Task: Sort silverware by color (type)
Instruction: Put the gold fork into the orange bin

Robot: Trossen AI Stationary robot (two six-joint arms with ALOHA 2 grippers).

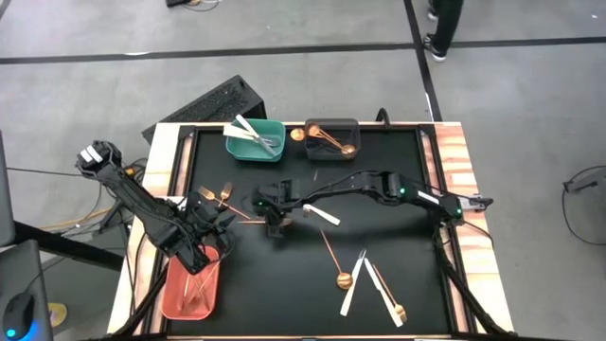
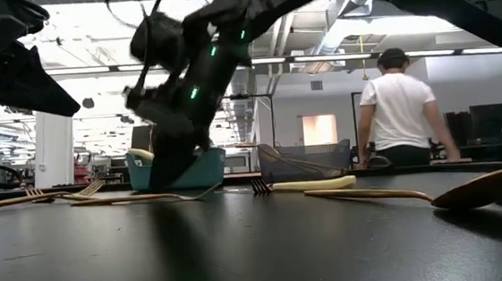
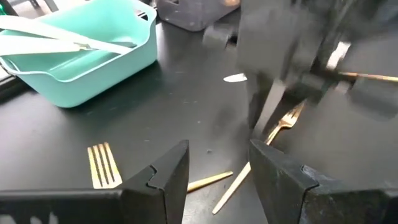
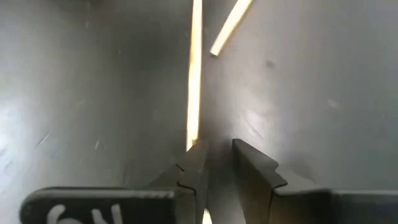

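Observation:
My right gripper point(image 1: 275, 220) reaches across to the table's middle left and points down, still partly open over a gold fork point(image 1: 248, 219) that lies flat. In the right wrist view its fingers point(image 4: 219, 149) stand close together over the fork's handle point(image 4: 194, 81). My left gripper point(image 1: 204, 227) hovers open just left of it, by the salmon bin point(image 1: 185, 303), with nothing between its fingers point(image 3: 217, 158). Two more gold forks point(image 1: 216, 195) lie beyond it. A white knife point(image 1: 327, 216), a gold spoon point(image 1: 339, 273), two white knives point(image 1: 355, 281) and another spoon point(image 1: 400, 313) lie on the table's right half. My right gripper comes from above, pointing down, with a finger on either side of the gold fork near where the handle meets the head point(image 3: 283, 121). The handle point(image 4: 191, 134) runs out ahead past the fingertips. The fork lies flat on the table. The fingers hide part of the handle.
The teal bin point(image 1: 256, 157) with white knives and the dark grey bin point(image 1: 331, 152) with gold spoons stand at the far edge. The salmon bin holds gold forks. A keyboard point(image 1: 204, 104) lies beyond the table. A person point(image 2: 401, 102) stands far behind.

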